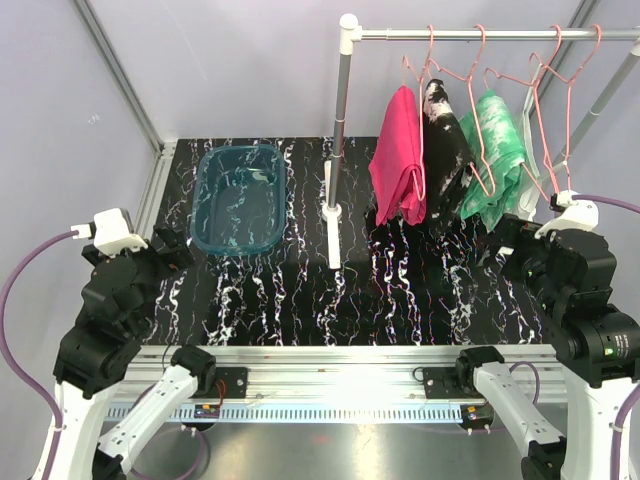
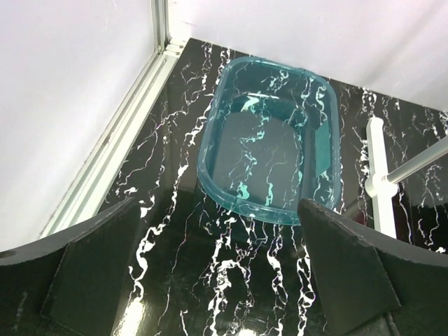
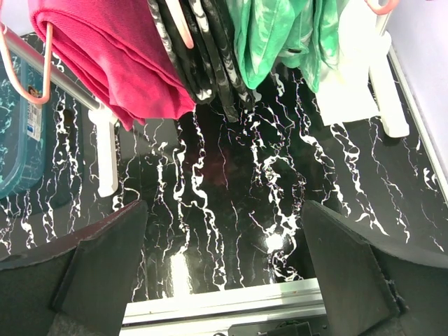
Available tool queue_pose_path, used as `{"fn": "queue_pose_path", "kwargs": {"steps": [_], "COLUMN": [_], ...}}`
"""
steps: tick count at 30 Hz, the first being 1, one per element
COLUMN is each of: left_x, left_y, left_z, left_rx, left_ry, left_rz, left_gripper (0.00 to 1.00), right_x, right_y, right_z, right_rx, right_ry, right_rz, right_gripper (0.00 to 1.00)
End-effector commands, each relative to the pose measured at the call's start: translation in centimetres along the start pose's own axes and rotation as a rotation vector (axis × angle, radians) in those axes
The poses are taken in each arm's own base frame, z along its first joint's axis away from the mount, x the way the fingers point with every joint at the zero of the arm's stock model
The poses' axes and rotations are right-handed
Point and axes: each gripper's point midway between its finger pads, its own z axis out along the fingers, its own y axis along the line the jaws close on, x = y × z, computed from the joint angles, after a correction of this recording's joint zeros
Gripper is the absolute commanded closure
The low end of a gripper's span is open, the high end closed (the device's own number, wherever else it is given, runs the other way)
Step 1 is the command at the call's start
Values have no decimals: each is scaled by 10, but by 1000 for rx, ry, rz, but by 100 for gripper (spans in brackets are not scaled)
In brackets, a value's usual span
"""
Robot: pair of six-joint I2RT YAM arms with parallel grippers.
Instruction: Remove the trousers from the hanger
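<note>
Four garments hang on pink wire hangers (image 3: 47, 66) from the rail (image 1: 480, 35) in the upper right of the top view - the magenta-pink trousers (image 1: 400, 155) leftmost, the black speckled trousers (image 1: 445, 150) in the middle, the mottled green trousers (image 1: 497, 150) third, a white garment rightmost - above the black marbled desk (image 1: 300, 295). The left gripper (image 2: 218, 206), at lower left, stands wide open and holds nothing, facing the blue tub (image 1: 205, 215). The right gripper (image 3: 224, 204), at the right edge, is spread equally wide and unloaded, just below the garments.
</note>
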Motion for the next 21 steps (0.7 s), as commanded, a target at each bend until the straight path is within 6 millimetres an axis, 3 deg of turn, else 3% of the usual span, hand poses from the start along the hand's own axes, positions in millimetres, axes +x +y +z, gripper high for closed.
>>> {"fn": "queue_pose_path", "kwargs": {"steps": [1, 10, 14, 17, 21], "left_x": [-20, -20, -25, -26, -20], "left_y": [-4, -10, -13, -12, -14], "left_z": [-7, -11, -15, -17, -17], "left_rx": [36, 76, 95, 96, 107], "left_ry": [-52, -29, -7, -6, 14], "left_rz": [-25, -19, 3, 10, 14], "left_gripper": [1, 1, 1, 1, 1], "right_x": [-23, -42, -63, -81, -94], "right_y": [12, 82, 122, 132, 128], "right_z": [-9, -16, -24, -15, 19], "right_rx": [-64, -413, -618, -636, -548], "right_ry": [-86, -62, -62, -74, -75], "right_rz": [23, 60, 81, 105, 109], "right_gripper": [1, 1, 1, 1, 5]}}
